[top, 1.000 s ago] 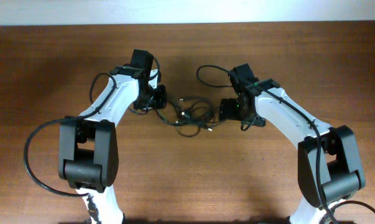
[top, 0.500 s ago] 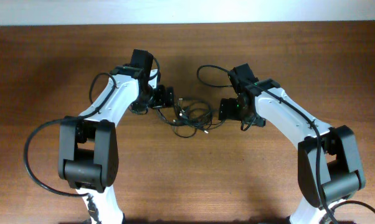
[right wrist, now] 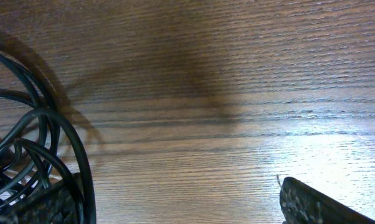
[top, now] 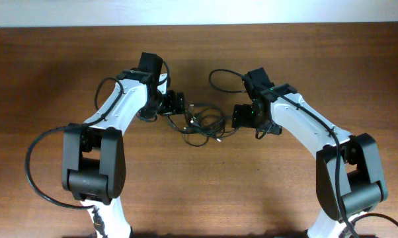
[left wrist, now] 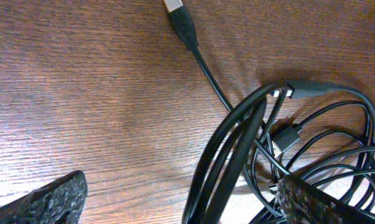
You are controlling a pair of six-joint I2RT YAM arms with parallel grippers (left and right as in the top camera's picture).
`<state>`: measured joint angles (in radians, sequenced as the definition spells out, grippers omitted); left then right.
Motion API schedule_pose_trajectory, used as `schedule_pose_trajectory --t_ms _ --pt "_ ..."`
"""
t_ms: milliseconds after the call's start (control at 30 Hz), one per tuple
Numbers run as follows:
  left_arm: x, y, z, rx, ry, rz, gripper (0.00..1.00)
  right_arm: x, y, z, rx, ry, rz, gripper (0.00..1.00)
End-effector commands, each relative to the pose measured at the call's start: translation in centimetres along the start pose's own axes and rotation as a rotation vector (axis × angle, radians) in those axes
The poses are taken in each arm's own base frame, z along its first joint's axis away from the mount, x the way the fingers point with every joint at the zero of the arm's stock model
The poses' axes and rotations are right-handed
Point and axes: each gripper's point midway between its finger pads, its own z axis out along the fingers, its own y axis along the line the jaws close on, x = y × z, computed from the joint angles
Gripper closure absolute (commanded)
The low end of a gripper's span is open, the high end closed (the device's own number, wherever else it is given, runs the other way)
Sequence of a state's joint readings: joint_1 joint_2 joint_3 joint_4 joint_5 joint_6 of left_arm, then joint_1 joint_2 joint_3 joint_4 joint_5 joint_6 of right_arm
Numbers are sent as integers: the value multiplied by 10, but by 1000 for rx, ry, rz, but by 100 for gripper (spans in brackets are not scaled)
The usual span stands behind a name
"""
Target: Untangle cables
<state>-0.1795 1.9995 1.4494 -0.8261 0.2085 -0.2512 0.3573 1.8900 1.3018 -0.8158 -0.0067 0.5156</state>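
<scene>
Found the left arm (top: 119, 106) stretched in from 9 o'clock, with the left jaws spread wide and gripping nothing. In the left wrist view, saw one pad (left wrist: 50, 199) over bare wood and the opposite pad (left wrist: 324, 202) hard against the outer loops. Made out the cables (top: 204, 125) as a single knotted bundle lying on the counter (top: 199, 192) between both arms, just beside the left jaws toward 4 o'clock and close against the right jaws at their 9 o'clock. Judged the bundle's long axis to run roughly 9 to 3 across the overhead view, with one loose plug end (left wrist: 175, 9) straying toward 12 in the left wrist view. Reckoned the left jaws the better placed, with several strands inside their span. Found the right arm (top: 305, 125) stretched in from 3 o'clock, the right jaws likewise wide open and empty. Saw only a few loops at 8 o'clock in the right wrist view, bare wood elsewhere. Spotted no container anywhere.
</scene>
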Motion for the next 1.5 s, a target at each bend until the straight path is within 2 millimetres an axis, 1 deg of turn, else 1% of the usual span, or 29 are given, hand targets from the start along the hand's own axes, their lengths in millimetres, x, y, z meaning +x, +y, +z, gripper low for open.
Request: schedule_pose_trajectory --t_ms 0,867,900,933,967,1033,1067,1100,1133,1167,1200,1233,1267,1300,1367,1400,1467 --pt "-7 -2 -13 2 -36 10 1 -3 -1 3 18 -6 -5 1" --pt "-8 -2 -13 3 -41 11 1 -3 -1 3 18 -7 -5 1" --pt "-8 -3 -13 4 -43 11 0 -9 2 3 4 -31 -4 1" --pt "-8 -3 -13 4 -43 11 5 -15 6 2 -10 -56 -4 1" --pt "-8 -3 -13 6 -43 11 15 -13 7 2 -17 -45 -5 2" --pt "-8 -3 -13 7 -43 11 30 -8 12 2 -51 -17 -6 1" --pt "-8 -3 -13 7 -43 11 38 -6 15 2 -66 -10 -7 3" --pt "-9 -3 -13 7 -45 12 39 -7 15 2 -68 -12 -7 9" --pt "-9 -3 -13 8 -47 12 38 -11 21 -5 -92 -26 -53 16" --pt "-10 -4 -13 9 -50 13 38 -16 29 -14 -130 -42 -108 27" --pt "-10 -4 -13 9 -50 13 38 -21 46 -32 -214 -59 -128 28" --pt "-10 -4 -13 9 -50 13 38 -22 60 -43 -290 -55 -137 28" --pt "-10 -4 -13 9 -50 13 38 -24 67 -50 -321 -59 -143 28" --pt "-10 -4 -13 9 -50 13 37 -28 65 -50 -306 -74 -148 28" --pt "-10 -4 -13 9 -50 13 37 -28 57 -44 -260 -80 -142 27" --pt "-10 -4 -13 9 -50 13 37 -27 55 -42 -255 -75 -141 27" --pt "-10 -4 -13 9 -50 13 37 -26 56 -36 -249 -75 -193 27"
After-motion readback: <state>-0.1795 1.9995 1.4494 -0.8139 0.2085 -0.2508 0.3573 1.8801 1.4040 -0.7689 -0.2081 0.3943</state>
